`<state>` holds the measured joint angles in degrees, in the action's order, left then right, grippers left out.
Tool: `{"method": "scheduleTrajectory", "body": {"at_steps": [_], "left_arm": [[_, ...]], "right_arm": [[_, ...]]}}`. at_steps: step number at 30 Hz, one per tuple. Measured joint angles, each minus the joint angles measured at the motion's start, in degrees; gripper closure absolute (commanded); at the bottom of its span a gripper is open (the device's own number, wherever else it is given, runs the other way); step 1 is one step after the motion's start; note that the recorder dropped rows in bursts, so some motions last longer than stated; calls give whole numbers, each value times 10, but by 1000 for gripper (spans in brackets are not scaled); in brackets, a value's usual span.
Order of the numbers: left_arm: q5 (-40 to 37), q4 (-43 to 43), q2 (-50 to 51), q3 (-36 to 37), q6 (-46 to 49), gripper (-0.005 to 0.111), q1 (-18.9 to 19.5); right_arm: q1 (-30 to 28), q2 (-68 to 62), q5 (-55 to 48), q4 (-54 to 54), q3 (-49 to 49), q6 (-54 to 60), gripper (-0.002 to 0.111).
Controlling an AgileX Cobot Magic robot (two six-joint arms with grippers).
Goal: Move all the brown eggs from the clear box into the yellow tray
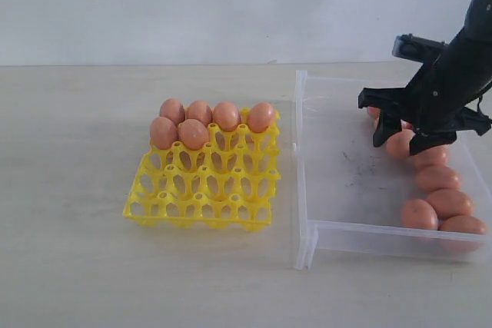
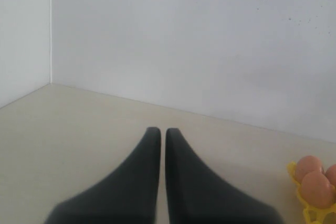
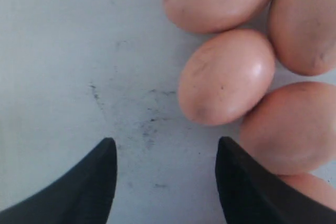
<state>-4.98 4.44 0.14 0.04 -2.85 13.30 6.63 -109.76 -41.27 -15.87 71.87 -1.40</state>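
Resting on a pale table [image 1: 77, 266] before a white wall [image 1: 192, 5], the clear box [image 1: 384, 240] held brown eggs [image 1: 438, 178] under the spread-jawed right gripper [image 3: 165, 145], yellow tray [image 1: 200, 207] beside it, left gripper [image 2: 159, 132] pinched together, empty.

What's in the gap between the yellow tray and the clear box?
Nothing. In the exterior view, only a narrow strip of bare table separates the yellow tray from the side wall of the clear box.
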Motion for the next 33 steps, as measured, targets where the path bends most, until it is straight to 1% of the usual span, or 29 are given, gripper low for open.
{"method": "scheduleTrajectory", "body": {"at_steps": [8,11,20,33], "left_arm": [[0,0,0,0,0,103,0],[0,0,0,0,0,103,0],[0,0,0,0,0,103,0],[0,0,0,0,0,103,0]], "right_arm": [[-1,-35,83,34,0,-105,57],[-14,-35,88,38,0,-128,57],[-31,-36,95,64,0,-136,57],[-32,-74,115,66,1,-147,58]]}}
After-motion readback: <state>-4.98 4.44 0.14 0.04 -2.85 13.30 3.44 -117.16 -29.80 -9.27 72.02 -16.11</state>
